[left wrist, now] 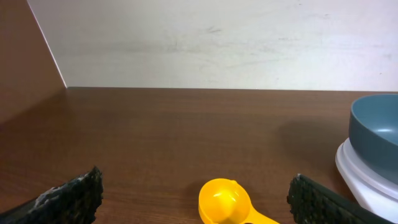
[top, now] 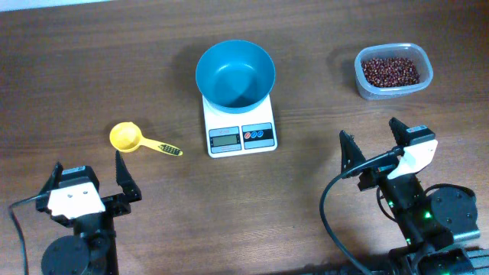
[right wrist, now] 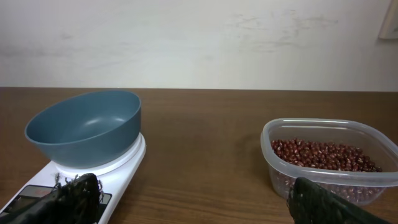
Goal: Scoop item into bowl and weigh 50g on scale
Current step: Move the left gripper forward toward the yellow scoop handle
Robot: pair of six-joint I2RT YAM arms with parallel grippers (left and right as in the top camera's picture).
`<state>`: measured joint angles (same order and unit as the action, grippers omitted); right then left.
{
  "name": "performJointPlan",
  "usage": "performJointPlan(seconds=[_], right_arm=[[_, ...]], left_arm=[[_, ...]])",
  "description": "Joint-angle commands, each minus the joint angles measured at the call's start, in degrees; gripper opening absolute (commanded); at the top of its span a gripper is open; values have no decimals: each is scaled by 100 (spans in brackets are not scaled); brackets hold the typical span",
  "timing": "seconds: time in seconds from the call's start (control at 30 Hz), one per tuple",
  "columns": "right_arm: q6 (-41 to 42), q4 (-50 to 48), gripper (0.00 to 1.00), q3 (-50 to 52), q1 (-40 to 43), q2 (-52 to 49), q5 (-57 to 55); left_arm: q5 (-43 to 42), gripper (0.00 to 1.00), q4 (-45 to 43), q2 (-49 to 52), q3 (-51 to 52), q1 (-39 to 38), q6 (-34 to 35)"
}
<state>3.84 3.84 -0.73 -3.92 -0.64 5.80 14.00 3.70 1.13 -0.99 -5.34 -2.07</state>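
Left pincer [top: 89,169]: mine, jaws spread wide and empty, at the 7 o'clock part of the table [top: 306,198].
Right pincer [top: 371,134]: also agape, holding nothing, at the 4 o'clock part.
Yellow scoop [top: 126,137]: flat on the wood, just beyond my left pincer at about 1 o'clock from it, and well apart from my right.
Scoop's long axis: cup at the 9 o'clock end, handle running toward 3 to 4 o'clock. It lies roughly along the line between my left jaws, so I judge a wrist turn is needed to pinch across it.
Beans [top: 390,71]: heaped in the clear tub [top: 426,80], at 12 to 1 o'clock from my right pincer.
Blue bowl [top: 234,74]: empty, seated on the white scale [top: 239,136], at 2 o'clock from my left pincer.
Nearer arm: left for the scoop, right for the tub.
Progress: nothing scooped yet, I judge.
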Motion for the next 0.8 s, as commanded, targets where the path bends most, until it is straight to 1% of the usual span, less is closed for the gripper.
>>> performJointPlan(seconds=[0.0, 0.77], right_arm=[[-44, 22, 99, 42, -92, -310, -48], [-44, 22, 99, 42, -92, -310, -48]], left_arm=[[39, 99, -39, -83, 50, -249, 35], [39, 99, -39, -83, 50, -249, 35]])
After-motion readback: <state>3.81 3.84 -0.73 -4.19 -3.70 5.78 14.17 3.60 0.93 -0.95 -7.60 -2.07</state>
